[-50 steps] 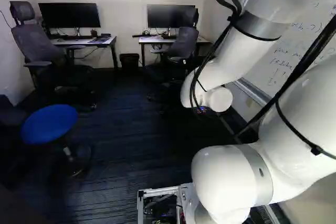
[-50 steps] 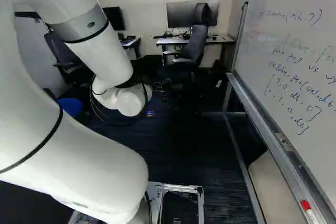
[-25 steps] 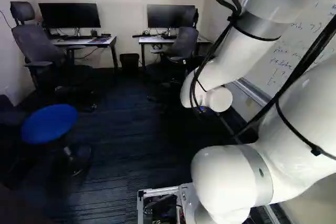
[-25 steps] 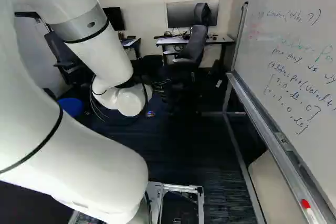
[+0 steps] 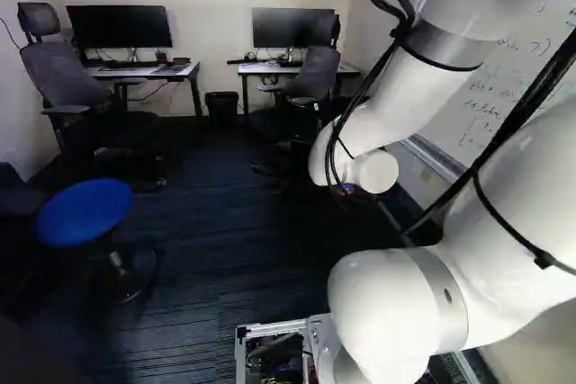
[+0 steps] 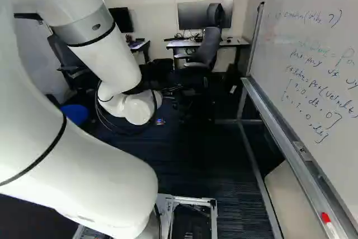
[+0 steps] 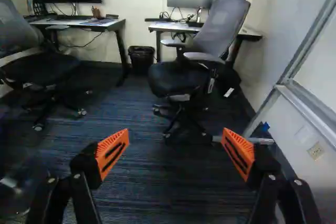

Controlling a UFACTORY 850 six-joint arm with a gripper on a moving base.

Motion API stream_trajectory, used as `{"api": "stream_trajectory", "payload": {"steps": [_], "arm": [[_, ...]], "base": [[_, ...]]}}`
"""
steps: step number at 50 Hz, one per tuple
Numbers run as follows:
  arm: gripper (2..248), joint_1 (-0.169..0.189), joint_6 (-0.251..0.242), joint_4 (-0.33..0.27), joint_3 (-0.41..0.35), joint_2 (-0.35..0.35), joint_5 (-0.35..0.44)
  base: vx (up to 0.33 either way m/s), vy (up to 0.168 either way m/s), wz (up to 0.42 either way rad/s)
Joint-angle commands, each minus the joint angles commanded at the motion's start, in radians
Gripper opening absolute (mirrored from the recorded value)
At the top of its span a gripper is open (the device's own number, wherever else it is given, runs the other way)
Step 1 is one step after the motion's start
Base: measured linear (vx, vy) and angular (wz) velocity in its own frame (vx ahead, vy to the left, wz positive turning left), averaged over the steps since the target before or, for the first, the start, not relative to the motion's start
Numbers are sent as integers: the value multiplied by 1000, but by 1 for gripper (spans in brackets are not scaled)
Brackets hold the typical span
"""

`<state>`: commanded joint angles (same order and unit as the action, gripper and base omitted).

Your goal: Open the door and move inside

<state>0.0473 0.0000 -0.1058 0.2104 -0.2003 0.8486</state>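
**No door to see; the room is straight ahead**

The gripper (image 7: 175,148) is spread wide. Its two orange pads (image 7: 111,153) are far apart, and they are not pinching anything.

I cannot see the door in any view, so I cannot tell which side of the gripper it is on, or which way its long edge runs. My guess is that the robot is past the doorway, and that moving in is the part to do now.

What matters most is the way ahead. The gripper points over the dark floor (image 5: 207,240) to the far side of the room. The far right chair (image 7: 178,80) is ahead of it, by the far right desk (image 6: 238,42). The big whiteboard (image 6: 313,54) is on the right, and its metal rail (image 6: 296,166) runs from near to far. The blue stool (image 5: 85,211) is on the near left.

The next move should be to roll forward slowly, between the stool and the whiteboard. The arm (image 5: 387,96) sticks out in front, so it could bump the chair or the rail first.
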Motion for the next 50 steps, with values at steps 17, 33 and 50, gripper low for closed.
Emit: {"api": "stream_trajectory", "payload": {"steps": [17, 33, 50], "arm": [[247, -18, 0, 40, -46, -30, 9], [247, -38, 0, 84, -98, -63, 19], [247, -47, 0, 105, -122, -78, 24]], "base": [[0, 0, 0], [0, 0, 0], [0, 0, 0]]}}
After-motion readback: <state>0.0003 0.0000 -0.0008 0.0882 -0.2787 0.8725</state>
